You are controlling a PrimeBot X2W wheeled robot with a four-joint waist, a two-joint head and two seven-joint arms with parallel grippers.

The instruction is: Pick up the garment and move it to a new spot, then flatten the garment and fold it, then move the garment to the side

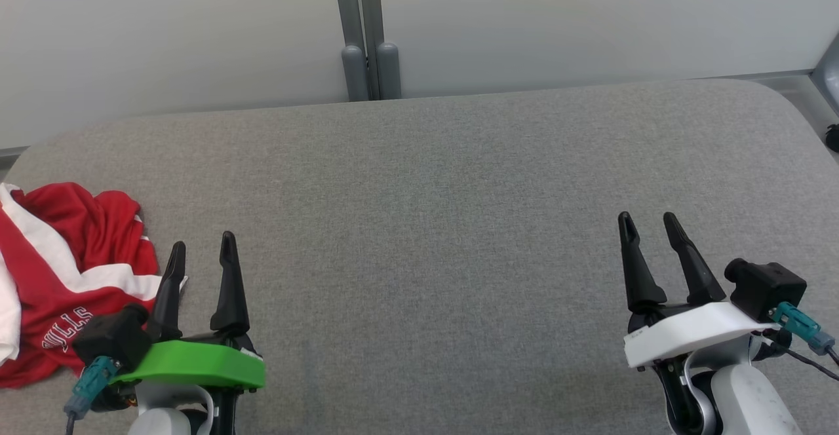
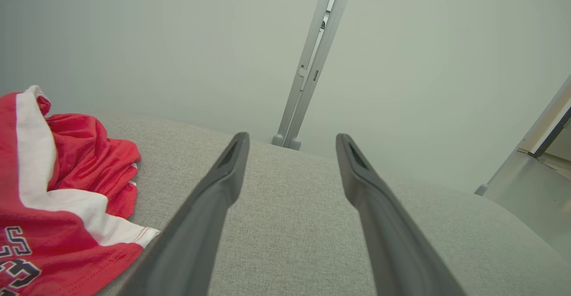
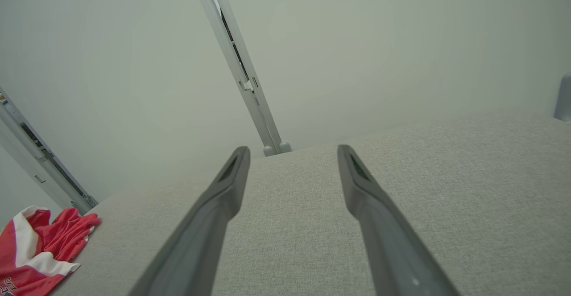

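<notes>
The task looks to be at its very start: the shirt (image 1: 72, 271) lies in a crumpled heap on the left end of the table (image 1: 419, 179), red cloth bunched up, a white band running across it and part of the dark lettering showing, with its left part cut off by the edge of the head view. None of the steps is done; lifting, moving, flattening, folding and setting aside are all left. The left gripper (image 1: 202, 242) hovers over the table's near left part, just beside the shirt's right edge, fingers spread and holding nothing. The right gripper (image 1: 649, 217) hangs over the table's near right part, well apart from the shirt, fingers likewise spread and empty. From the shirt rightward the table shows plain grey cloth, so there is room to lay the shirt out. Behind the table's far edge stands a pale wall (image 1: 590, 16) with a pair of grey posts (image 1: 367, 29) at its middle. Nothing appears to block the left gripper's reach to the shirt.
</notes>
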